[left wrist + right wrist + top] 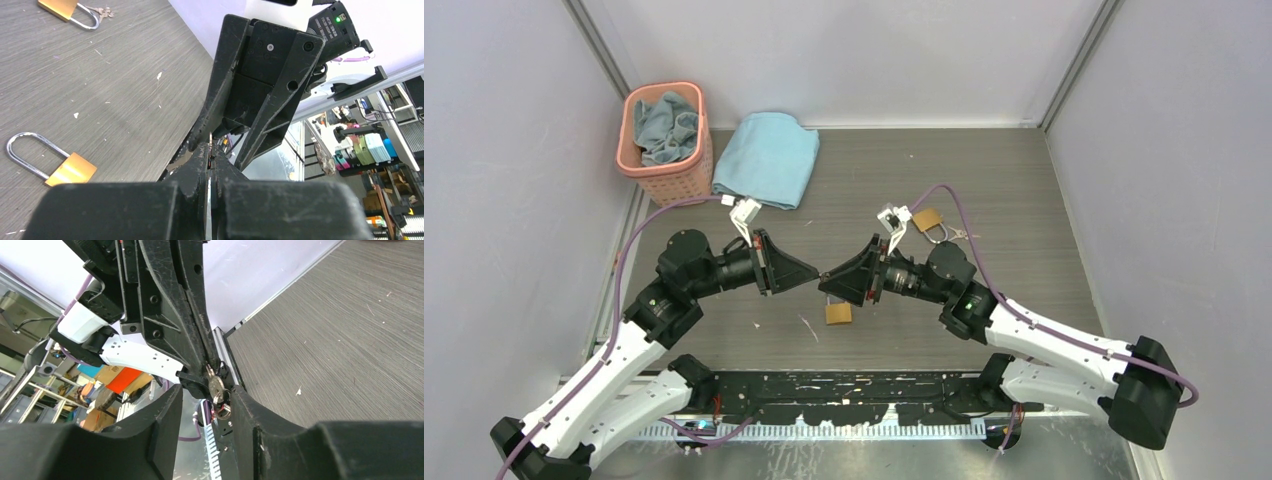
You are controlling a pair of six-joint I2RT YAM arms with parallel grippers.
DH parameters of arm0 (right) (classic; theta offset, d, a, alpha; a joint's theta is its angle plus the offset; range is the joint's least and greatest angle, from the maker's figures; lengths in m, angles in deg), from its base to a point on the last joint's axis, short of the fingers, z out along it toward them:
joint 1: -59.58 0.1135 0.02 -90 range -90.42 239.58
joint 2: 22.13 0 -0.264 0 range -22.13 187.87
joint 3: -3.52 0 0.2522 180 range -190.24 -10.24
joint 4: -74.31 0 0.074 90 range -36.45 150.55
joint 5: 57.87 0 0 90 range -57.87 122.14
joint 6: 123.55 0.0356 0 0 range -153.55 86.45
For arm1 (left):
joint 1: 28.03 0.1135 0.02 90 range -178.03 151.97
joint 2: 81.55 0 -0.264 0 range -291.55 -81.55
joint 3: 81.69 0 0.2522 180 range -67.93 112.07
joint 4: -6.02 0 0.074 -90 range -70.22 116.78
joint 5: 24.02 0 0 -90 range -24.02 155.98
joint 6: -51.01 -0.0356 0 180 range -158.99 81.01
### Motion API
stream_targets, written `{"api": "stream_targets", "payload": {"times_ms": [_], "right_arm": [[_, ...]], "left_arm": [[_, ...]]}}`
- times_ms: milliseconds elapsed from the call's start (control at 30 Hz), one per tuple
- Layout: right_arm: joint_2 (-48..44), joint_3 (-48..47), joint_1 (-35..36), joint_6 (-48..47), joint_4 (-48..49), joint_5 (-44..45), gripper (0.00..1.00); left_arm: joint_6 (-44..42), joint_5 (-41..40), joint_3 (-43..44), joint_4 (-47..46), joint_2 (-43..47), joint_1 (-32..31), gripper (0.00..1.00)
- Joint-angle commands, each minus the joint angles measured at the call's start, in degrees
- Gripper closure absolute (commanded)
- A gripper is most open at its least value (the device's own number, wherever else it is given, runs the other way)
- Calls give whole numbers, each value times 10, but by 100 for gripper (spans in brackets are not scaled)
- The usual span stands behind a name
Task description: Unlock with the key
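Item: small silver metal key [216, 386] on a wire ring, held in the air above the middle of the dark grey wood-grain table [1024, 200], pinched by its blade between the fully closed fingertips of the left gripper [210, 152]. The right gripper [206, 395] meets it tip to tip, its fingers parted either side of the key's head and ring, with no contact visible. Step in hand, by judgement: passing or re-gripping the key between arms, before any insertion. The next move calls for the right fingers to close squarely on the head before the left lets go, leaving the blade free. Nearest lock: brass padlock with steel shackle [838, 312], lying flat just below the meeting grippers, shackle closed. Second brass padlock [927, 220] further back beside the right arm, with a loose bunch of keys [958, 233] touching it; which lock the held key fits cannot be told. Far left corner: pink plastic basket [661, 92] holding grey-blue cloth [667, 125]; folded light-blue towel [769, 158] beside it. Nothing obstructs the nearer lock except the grippers above it.
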Motion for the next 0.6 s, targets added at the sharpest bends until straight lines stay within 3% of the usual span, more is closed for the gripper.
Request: {"api": "stream_targets", "payload": {"times_ms": [0,567], "right_arm": [[2,-23,3,11,61,-13,56],[23,-22,4,25,109,5,72]], "left_arm": [[0,-17,2,-27,7,-1,100],[-3,-35,-9,-26,11,-2,100]]}}
